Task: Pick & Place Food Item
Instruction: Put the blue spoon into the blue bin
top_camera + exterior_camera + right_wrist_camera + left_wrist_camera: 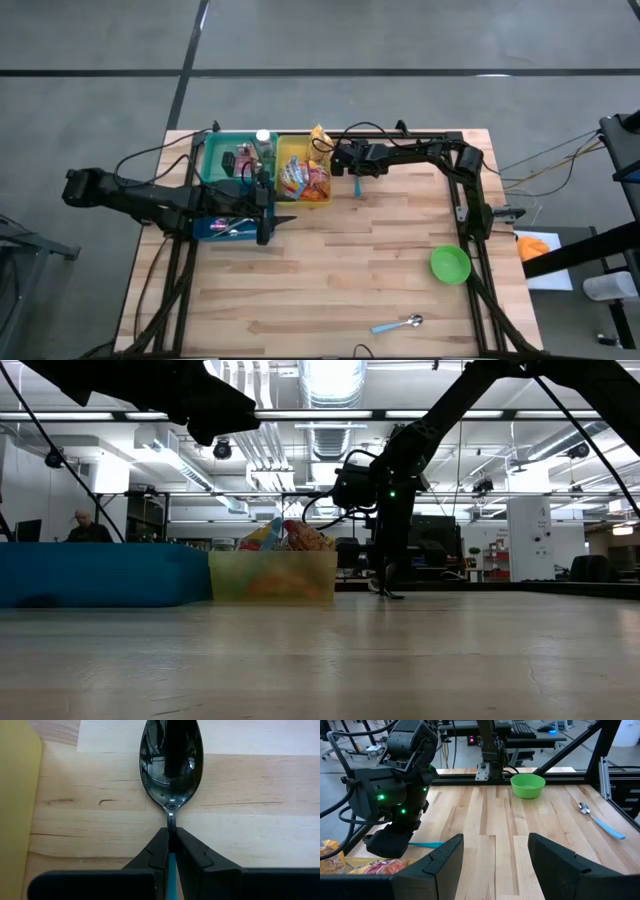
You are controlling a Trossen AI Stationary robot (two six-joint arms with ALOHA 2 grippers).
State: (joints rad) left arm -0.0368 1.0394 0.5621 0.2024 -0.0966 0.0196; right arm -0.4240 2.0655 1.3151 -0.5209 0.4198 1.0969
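Observation:
A spoon with a shiny bowl and a blue handle lies on the wooden table just right of the yellow bin. Food packs are heaped in that bin. My right gripper slants down over the spoon beside the bin and is shut on it; it also shows in the low view. My left gripper hangs open above the blue bin at the table's left, touching nothing. My right gripper pinches the spoon between its two fingertips where the thin metal neck meets the blue handle. The fingers slant steeply down from above, one on each side. The spoon bowl lies flat on the wood, hollow side up.
A teal bin holding a bottle stands left of the yellow one. A green bowl sits at the right, and a second blue-handled spoon lies near the front edge. Bare wood stretches across the table's middle.

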